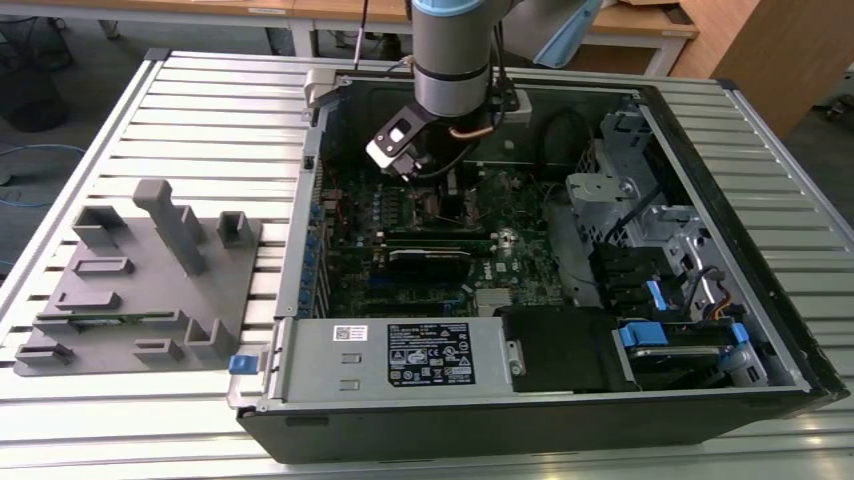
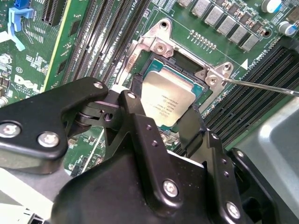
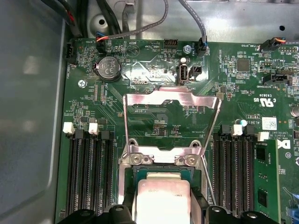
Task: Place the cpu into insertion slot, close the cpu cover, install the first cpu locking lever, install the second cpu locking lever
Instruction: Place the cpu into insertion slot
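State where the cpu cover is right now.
In the first wrist view the cpu cover stands swung open, hinged at one edge of the insertion slot, beside the cpu and between the two banks of memory slots.

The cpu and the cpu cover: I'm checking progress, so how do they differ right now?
The cpu is a solid silver-grey square; the cpu cover is an open frame with a large window. The cpu sits over the insertion slot in the gripper; the cpu cover is swung open, away from it. Both are silvery metal.
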Controlling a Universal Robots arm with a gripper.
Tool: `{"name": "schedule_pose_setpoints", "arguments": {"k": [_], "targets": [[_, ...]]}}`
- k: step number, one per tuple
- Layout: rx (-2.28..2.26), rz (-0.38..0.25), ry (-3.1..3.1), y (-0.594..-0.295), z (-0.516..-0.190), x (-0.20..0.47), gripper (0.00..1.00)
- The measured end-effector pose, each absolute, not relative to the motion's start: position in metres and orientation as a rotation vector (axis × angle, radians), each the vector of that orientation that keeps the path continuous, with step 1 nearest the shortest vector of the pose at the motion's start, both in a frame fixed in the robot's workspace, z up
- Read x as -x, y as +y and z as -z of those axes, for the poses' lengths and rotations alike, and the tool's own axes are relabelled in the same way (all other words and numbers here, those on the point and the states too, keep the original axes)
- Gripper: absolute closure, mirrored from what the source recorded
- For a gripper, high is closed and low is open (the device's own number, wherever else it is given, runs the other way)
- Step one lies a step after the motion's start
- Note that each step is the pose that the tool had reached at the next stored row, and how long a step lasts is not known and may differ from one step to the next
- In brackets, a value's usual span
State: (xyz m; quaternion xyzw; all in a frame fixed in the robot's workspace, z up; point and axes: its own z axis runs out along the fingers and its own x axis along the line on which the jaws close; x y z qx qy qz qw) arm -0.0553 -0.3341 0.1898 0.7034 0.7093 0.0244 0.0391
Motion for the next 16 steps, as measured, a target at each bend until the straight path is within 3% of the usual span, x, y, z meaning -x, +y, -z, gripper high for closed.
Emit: {"name": "schedule_pose_setpoints", "arguments": {"k": [16], "targets": [[-2.157,-0.075,2.174,-0.334,-0.1902,0.0552,0.46]]}}
